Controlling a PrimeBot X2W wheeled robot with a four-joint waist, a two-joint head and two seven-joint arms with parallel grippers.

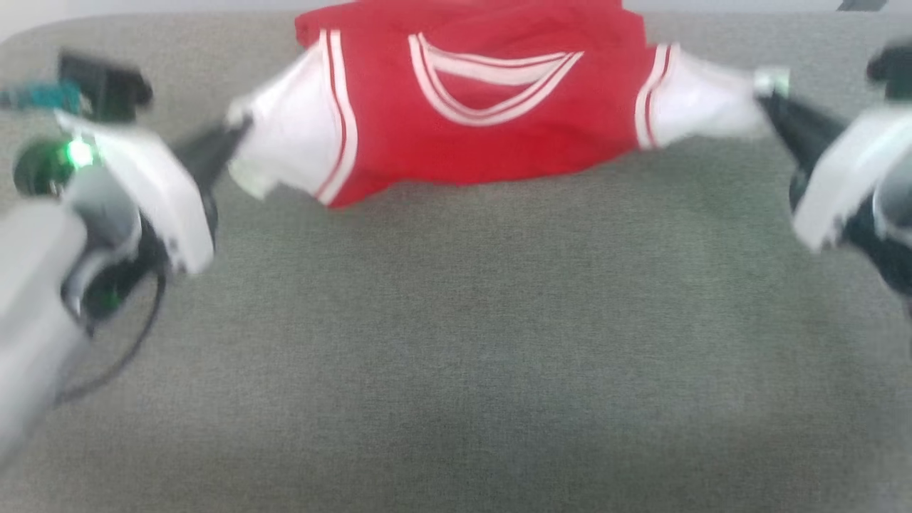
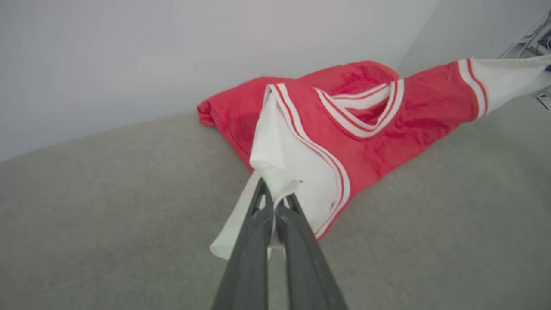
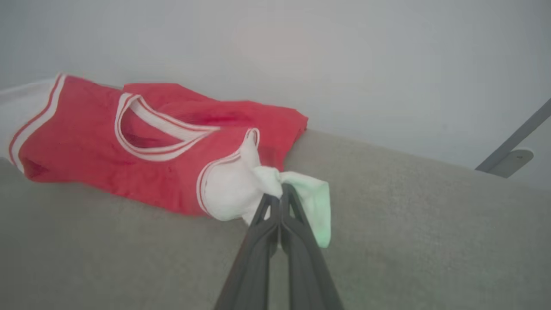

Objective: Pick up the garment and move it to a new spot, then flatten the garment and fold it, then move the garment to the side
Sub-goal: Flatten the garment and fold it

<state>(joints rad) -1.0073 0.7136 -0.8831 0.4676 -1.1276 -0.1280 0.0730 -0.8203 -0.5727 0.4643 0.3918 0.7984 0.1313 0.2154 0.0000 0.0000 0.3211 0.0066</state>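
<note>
**Garment, position.** The garment (image 1: 499, 121) lies at the far edge of the grey upholstered surface (image 1: 456, 342), close against the pale wall (image 2: 172, 51) behind it. The near and middle parts of the surface are well apart from it.

**Garment, orientation.** Its long axis runs sleeve to sleeve, left to right across the head view. The left sleeve (image 1: 292, 142) is drawn out to the robot's left and sits slightly lower in that view. The right sleeve (image 1: 705, 100) is drawn out to the right. The striped V-neck (image 1: 491, 78) faces up, and the tip of the V points toward the robot. The red body is bunched and folded over behind the neckline, toward the wall. The head view is blurred, so finer creases cannot be judged.

**Left pincer.** The left pincer (image 1: 239, 128) is clenched on the white cloth at the end of the left sleeve. In the left wrist view its fingertips (image 2: 262, 198) pinch a gathered fold, with a loose flap hanging beside them.

**Right pincer.** The right pincer (image 1: 766, 96) is clenched on the cuff of the right sleeve. In the right wrist view the cloth is twisted into a knot-like bunch at the fingertips (image 3: 290, 200).
</note>
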